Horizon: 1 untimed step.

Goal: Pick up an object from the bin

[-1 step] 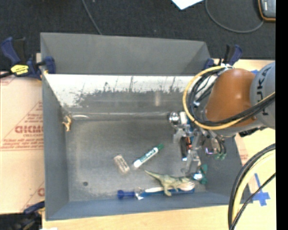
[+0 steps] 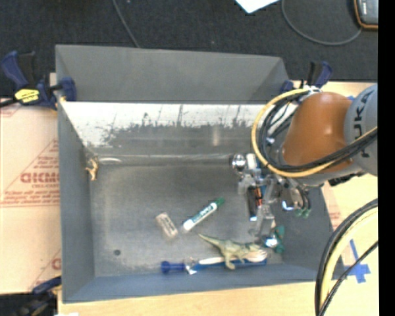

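In the camera view, my gripper [image 2: 268,234] hangs low in the bin [image 2: 171,84], close to its front right corner. It is just above the head end of a green toy dinosaur [image 2: 234,247] that lies along the front wall.

I judge three risks from here. The dinosaur lies against a blue-and-white toothbrush [image 2: 192,264], perhaps overlapping it, so a descent at this spot could catch both. It could also pinch only a thin limb, and the toy would slip out on the lift. The front and right walls are near, so a sideways correction could knock my wrist against one of them. A nudge could also push the dinosaur tighter into the corner, where it is harder to get round.

I cannot tell whether my gripper is open or closed, because the hardware and cables [image 2: 276,120] below my orange cover [image 2: 316,133] clutter that spot. I see nothing held in it, and I cannot tell whether it touches the dinosaur.

A white marker with a green cap [image 2: 203,216] and a small beige block [image 2: 166,224] lie well apart from me, toward the middle of the bin floor.
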### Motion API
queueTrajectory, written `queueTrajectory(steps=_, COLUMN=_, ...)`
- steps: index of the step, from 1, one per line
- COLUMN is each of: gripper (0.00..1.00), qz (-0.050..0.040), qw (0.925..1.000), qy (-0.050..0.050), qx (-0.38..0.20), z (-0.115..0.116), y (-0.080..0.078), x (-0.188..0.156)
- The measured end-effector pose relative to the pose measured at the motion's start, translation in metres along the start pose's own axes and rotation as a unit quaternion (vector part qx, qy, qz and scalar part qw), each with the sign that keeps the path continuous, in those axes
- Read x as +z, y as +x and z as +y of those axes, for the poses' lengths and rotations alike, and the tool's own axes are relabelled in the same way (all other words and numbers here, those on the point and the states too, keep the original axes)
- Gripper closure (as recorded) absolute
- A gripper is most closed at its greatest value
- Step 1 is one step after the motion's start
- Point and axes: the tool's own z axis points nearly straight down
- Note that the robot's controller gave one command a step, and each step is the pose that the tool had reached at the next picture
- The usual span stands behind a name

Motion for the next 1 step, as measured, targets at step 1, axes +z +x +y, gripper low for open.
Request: queueTrajectory(steps=1, gripper=0.0, qz=-0.0018, qw=0.9991, qy=0.0, qx=0.042, z=0.0031, y=0.0394, x=0.0714)
